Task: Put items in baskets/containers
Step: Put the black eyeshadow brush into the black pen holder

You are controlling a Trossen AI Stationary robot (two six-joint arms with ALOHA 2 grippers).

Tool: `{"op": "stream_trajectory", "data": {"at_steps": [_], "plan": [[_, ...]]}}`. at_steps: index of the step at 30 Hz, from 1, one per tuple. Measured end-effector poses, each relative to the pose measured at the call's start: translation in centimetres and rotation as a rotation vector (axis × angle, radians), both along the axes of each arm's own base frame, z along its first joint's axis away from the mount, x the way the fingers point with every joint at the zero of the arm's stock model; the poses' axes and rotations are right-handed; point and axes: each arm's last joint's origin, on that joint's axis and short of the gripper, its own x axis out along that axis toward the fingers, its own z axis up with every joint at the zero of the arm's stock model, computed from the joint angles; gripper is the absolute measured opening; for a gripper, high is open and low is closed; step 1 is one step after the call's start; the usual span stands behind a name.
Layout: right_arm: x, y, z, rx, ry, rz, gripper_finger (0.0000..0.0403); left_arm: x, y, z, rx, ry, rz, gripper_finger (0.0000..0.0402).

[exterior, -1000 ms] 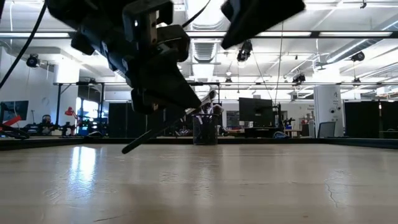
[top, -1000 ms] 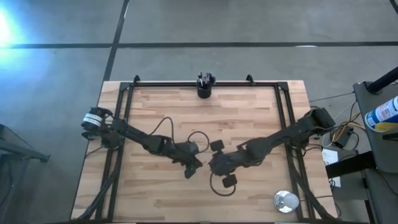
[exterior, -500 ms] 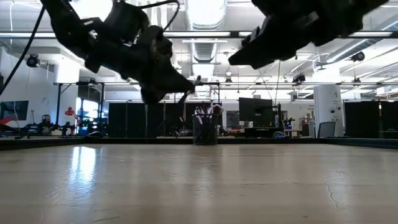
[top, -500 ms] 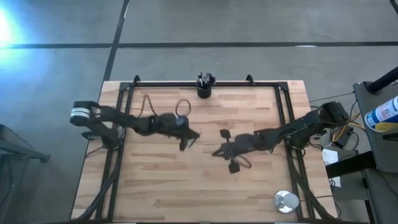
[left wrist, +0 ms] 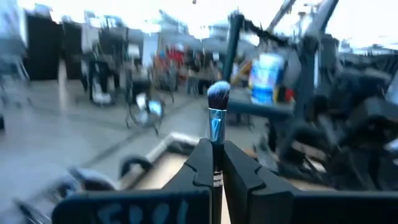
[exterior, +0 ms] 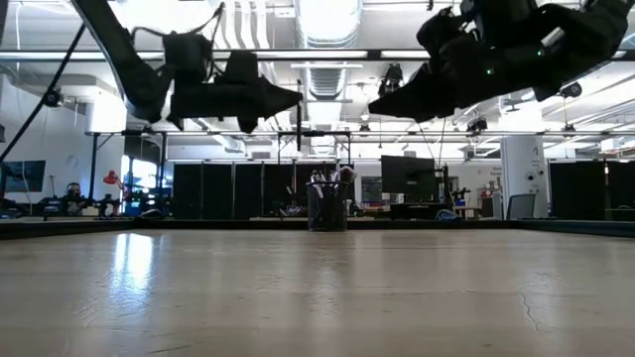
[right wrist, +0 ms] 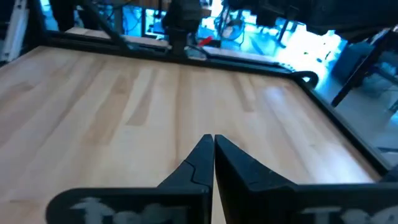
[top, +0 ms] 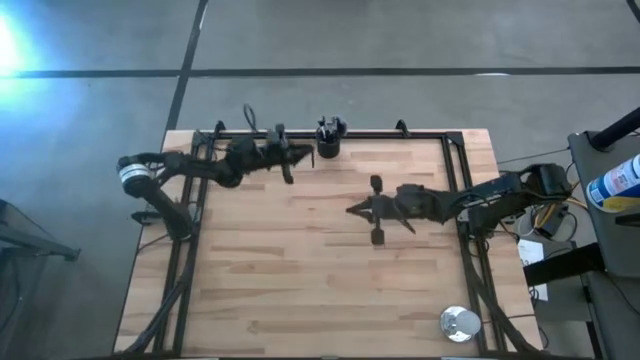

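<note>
One brush (left wrist: 217, 111) is being carried by the left gripper (left wrist: 213, 163), its fingers pinched together on the handle with the dark bristle head standing up clear of the tips; seen from above, this gripper (top: 287, 160) is hanging over the far edge of the table (top: 300, 280), just beside the black cup (top: 328, 146) and on its left. From table height the brush (exterior: 298, 111) is showing as a thin, nearly upright rod hanging from the raised left gripper (exterior: 283, 97), a little to the left of the cup (exterior: 325, 206), which is already bristling with other brushes. The right gripper (top: 360, 208) is waiting over the middle of the table, fingers together on nothing, well apart from the cup. Judgement on doing this step well: the brush is wanting to be brought squarely over the cup mouth first, kept close to vertical, then lowered until its lower end is inside the rim before the fingers part. Releasing from the side or at a slant is risking a knock against the brushes already standing there, or a tipped cup so near the table edge. No loose brushes are showing on the wood
</note>
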Motion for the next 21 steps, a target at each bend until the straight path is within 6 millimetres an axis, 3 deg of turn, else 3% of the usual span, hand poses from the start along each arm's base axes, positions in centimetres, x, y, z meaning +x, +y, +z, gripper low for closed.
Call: {"op": "stream_trajectory", "data": {"at_steps": [7,14,21], "plan": [[0.1,-2.4,0.3,-0.025,-0.022,-0.022,0.0008,0.0,4.8,0.3,0.150,-0.091,0.067,0.0009],[0.0,-3.7,0.4,-0.038,-0.029,-0.043,0.0008,3.2,9.4,-1.2,0.182,-0.110,0.042,0.0009],[-0.1,-3.7,0.4,-0.033,-0.025,-0.045,0.0008,5.2,11.3,-3.9,0.136,-0.081,0.001,0.0009]]}}
